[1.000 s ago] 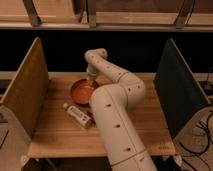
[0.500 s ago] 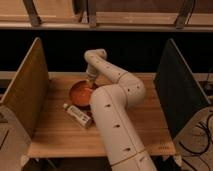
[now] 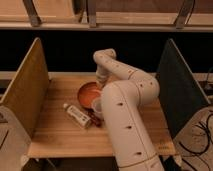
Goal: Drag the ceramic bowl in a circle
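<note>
The round, shallow, glossy orange-red ceramic bowl [image 3: 88, 93] sits on the light wooden table [image 3: 55, 132], a little left of the middle and toward the far side. The white robot arm [image 3: 127, 120] rises from the near edge, bends over the table and reaches back down to the bowl. Its gripper [image 3: 102, 81] is at the far right part of the bowl's rim, seemingly touching it. Whether it is clenched on the rim or released I cannot tell, because the wrist covers this place.

Just in front of the bowl lies a small white plastic bottle with a white cap [image 3: 77, 114], on its side and diagonal. Beside the arm is a small pale object [image 3: 96, 105] – possibly a cup.

A tan board [image 3: 25, 90] stands upright at the table's left side, and a dark green panel [image 3: 177, 92] at the right side.
</note>
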### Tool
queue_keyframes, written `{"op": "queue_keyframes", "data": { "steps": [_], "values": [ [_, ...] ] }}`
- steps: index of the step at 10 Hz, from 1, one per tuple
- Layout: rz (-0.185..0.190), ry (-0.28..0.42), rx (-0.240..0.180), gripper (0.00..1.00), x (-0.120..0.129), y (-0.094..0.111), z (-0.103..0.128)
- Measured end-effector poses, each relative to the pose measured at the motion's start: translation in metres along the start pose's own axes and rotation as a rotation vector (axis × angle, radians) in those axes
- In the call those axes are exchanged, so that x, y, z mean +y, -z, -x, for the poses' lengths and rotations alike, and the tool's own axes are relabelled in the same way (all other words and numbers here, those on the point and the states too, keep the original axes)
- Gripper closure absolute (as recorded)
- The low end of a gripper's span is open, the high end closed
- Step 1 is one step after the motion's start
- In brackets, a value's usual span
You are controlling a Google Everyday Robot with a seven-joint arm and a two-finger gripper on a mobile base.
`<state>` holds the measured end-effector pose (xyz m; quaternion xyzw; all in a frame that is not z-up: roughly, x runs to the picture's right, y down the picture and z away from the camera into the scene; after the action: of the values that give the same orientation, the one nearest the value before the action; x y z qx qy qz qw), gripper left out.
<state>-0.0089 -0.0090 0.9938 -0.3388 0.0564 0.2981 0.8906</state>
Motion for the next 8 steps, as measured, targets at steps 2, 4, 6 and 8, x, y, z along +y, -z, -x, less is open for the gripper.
{"op": "queue_keyframes", "data": {
  "steps": [2, 4, 6, 8],
  "values": [
    [-0.029, -0.018, -0.019, 1.0, -0.013, -0.004, 0.005],
    [-0.032, 0.029, -0.054, 1.0, -0.011, -0.01, 0.036],
    [-0.03, 0.098, -0.089, 1.0, 0.0, -0.012, 0.072],
    [-0.026, 0.167, -0.132, 1.0, 0.013, -0.006, 0.105]
  ]
}}
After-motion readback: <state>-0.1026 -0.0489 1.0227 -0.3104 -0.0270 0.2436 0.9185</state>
